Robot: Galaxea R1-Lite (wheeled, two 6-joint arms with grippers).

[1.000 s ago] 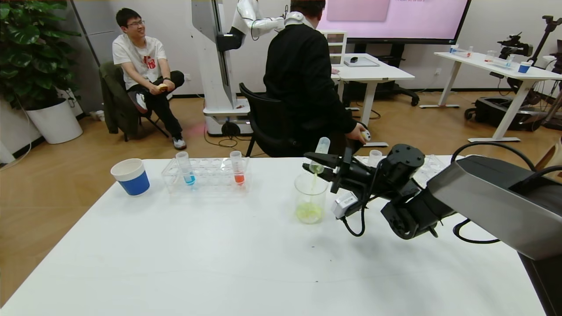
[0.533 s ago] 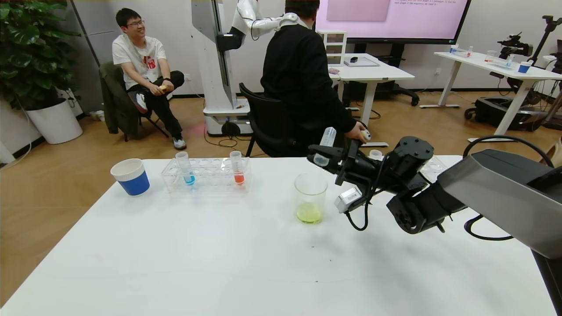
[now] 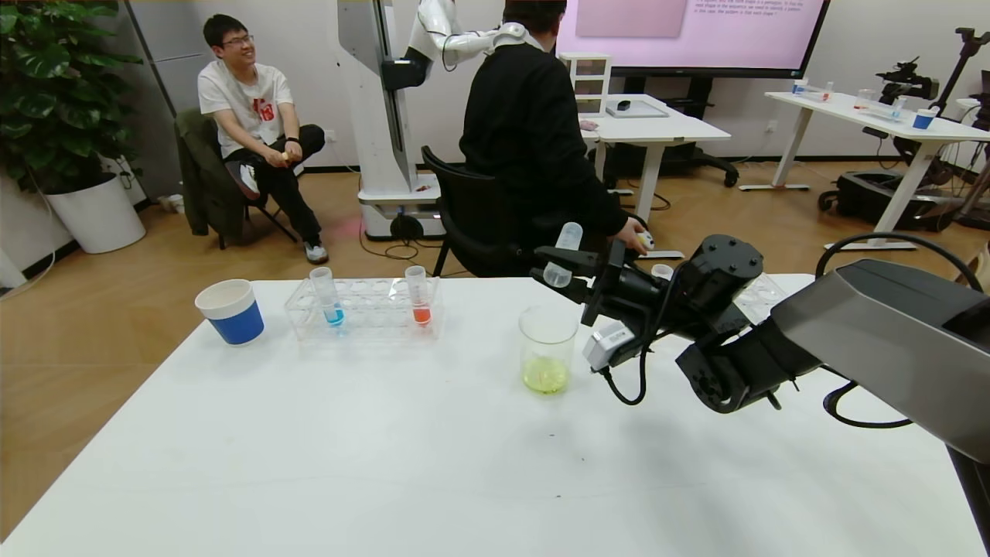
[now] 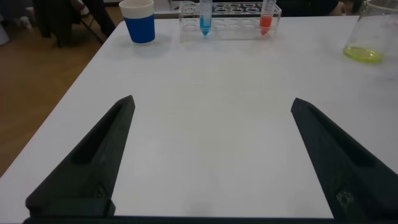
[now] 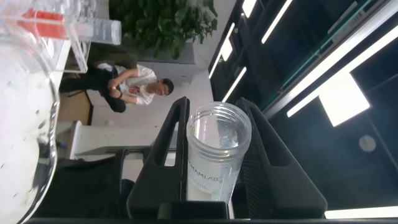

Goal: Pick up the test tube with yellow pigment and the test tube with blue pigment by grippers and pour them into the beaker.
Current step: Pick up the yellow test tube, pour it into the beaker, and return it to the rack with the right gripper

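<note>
Nearest us, our left gripper (image 4: 208, 155) hovers low over the bare white table (image 3: 402, 464) with its two black fingers (image 4: 93, 162) spread as wide as they go, holding and touching nothing.

Farther in, our right gripper (image 3: 558, 275) is clamped tight on the test tube with yellow pigment (image 3: 562, 255), now emptied and clear. The tube is tilted, its open mouth (image 5: 219, 127) facing down and its rounded tip up, held just above and behind the rim of the beaker (image 3: 547, 348). The beaker stands upright on the table with a shallow pool of yellow-green liquid (image 3: 545, 377) at its bottom.

Toward the far left edge, the test tube with blue pigment (image 3: 326, 296) stands upright in a clear rack (image 3: 363, 309), beside a tube with orange-red pigment (image 3: 418, 295). A blue-and-white paper cup (image 3: 230, 311) sits left of the rack.
</note>
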